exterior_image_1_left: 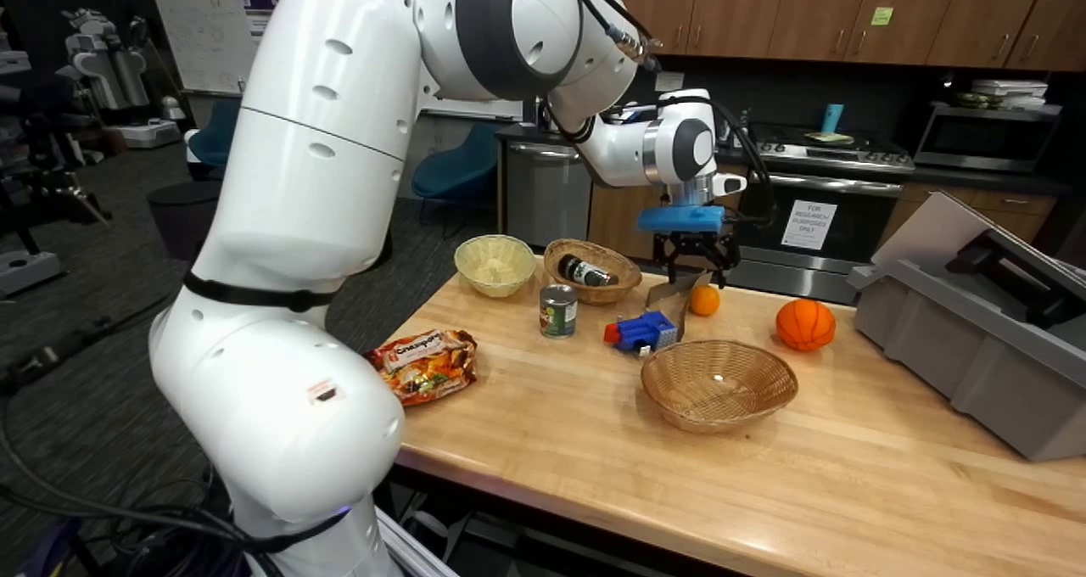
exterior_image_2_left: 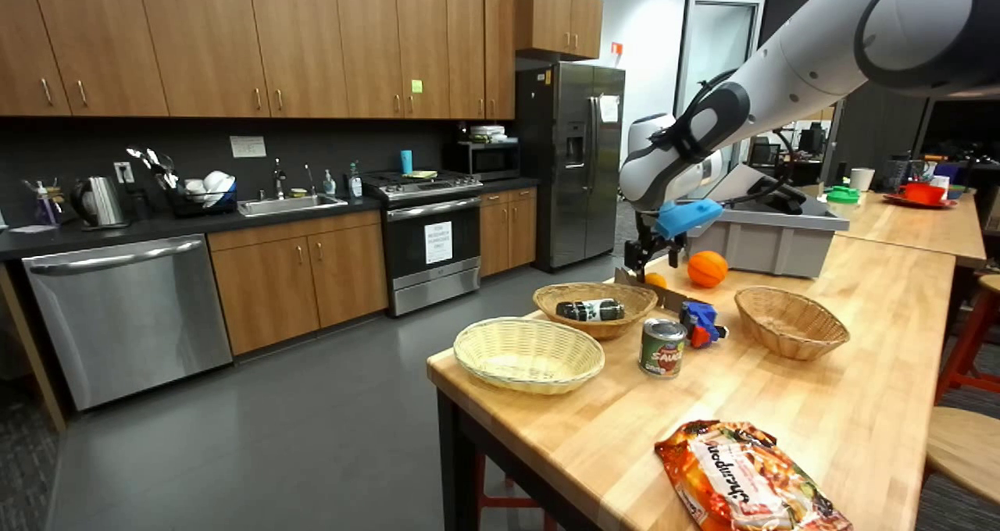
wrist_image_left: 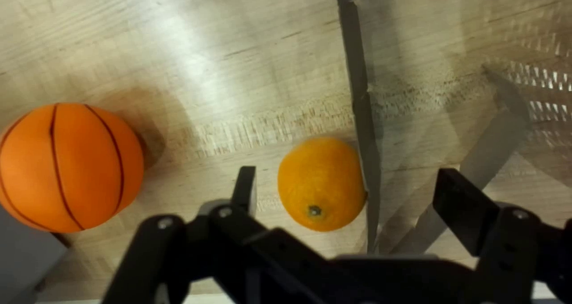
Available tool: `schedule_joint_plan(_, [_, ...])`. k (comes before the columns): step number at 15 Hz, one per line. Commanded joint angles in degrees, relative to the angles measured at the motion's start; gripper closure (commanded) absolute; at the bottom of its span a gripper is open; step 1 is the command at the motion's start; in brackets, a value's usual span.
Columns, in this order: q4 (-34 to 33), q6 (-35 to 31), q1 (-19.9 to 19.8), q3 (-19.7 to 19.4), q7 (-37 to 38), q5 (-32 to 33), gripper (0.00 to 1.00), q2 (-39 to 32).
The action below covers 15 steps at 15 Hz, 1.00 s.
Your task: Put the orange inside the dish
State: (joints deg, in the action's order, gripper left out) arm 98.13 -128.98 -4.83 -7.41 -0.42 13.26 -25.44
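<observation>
The orange (wrist_image_left: 321, 183) is a small orange-yellow fruit on the table; it also shows in both exterior views (exterior_image_1_left: 704, 299) (exterior_image_2_left: 655, 279). My gripper (wrist_image_left: 346, 173) is open above it, with the orange between the spread fingers, closer to the left finger in the wrist view and touching neither. In an exterior view the gripper (exterior_image_1_left: 696, 273) points down just over the orange. A thin standing cardboard strip (wrist_image_left: 364, 111) also runs between the fingers, against the orange's right side. The dish, a wide tan-brown woven basket (exterior_image_1_left: 721, 403), stands toward the table's middle; it also shows in an exterior view (exterior_image_2_left: 789, 328).
A larger orange ball (wrist_image_left: 71, 167) lies left of the gripper in the wrist view. A blue toy (exterior_image_1_left: 640, 333), a can (exterior_image_1_left: 557, 312), a brown basket (exterior_image_1_left: 624, 293) with a bottle, a pale yellow basket (exterior_image_1_left: 495, 267), a food packet (exterior_image_1_left: 427, 365) and a grey bin (exterior_image_1_left: 959, 373) stand around.
</observation>
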Motion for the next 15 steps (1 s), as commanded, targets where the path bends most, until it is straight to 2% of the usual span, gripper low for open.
schedule_joint_plan(1, [-0.58, 1.93, -0.73, 0.73, -2.05, -1.40, 0.00, 0.53])
schedule_joint_plan(15, [-0.52, 1.52, -0.12, 0.22, -1.26, 0.11, 0.00, 0.05])
